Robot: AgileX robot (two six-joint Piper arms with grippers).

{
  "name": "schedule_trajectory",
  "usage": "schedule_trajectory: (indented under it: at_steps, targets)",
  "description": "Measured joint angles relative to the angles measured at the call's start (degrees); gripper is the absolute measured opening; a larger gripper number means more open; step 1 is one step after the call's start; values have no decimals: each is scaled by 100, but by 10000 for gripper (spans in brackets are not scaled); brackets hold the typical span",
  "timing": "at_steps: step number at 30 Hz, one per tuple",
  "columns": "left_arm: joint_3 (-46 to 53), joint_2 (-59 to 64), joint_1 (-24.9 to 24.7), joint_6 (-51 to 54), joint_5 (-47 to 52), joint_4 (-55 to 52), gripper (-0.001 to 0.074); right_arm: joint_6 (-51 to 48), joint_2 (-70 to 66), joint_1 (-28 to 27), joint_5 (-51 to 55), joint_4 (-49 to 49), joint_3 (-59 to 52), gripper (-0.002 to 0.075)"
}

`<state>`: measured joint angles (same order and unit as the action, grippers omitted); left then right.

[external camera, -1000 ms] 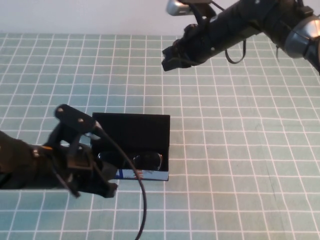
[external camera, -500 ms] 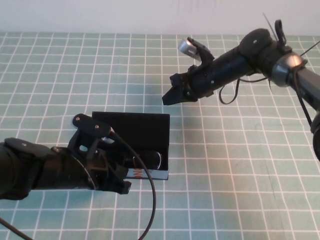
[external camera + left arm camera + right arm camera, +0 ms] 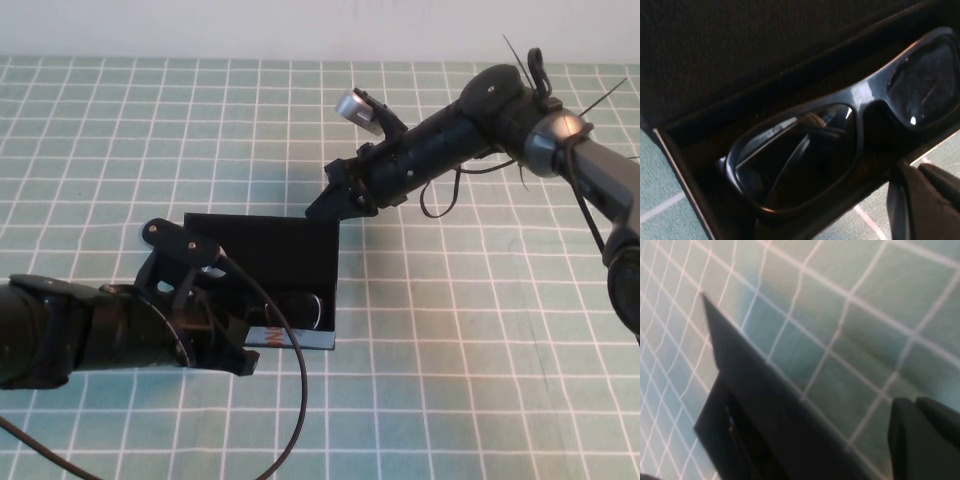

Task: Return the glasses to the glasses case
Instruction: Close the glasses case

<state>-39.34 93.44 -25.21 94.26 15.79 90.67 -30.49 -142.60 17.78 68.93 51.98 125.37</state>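
Both tools, grip states untellable, flank the glasses case on green-checked cloth: left tool, right tool.

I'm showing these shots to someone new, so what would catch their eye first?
Most likely the open glasses case in the middle of the checked green table, with the glasses lying inside it under the raised lid. The left gripper sits low at the case's front left edge. The right gripper reaches down to the lid's far right corner.

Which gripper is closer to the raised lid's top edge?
The right gripper, at the lid's far right corner. The left gripper sits at the glasses case's front, by the glasses.
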Motion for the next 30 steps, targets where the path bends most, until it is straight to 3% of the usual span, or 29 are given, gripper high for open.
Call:
schedule_trajectory:
  at_steps: [12,30]
  targets:
    - [0,5,0,11,-18,65,1,-21,0,197,24,200,0,-11]
    - [0,13,-10,15,-18,78,2,33,49,1339,-61,-219,10,-11]
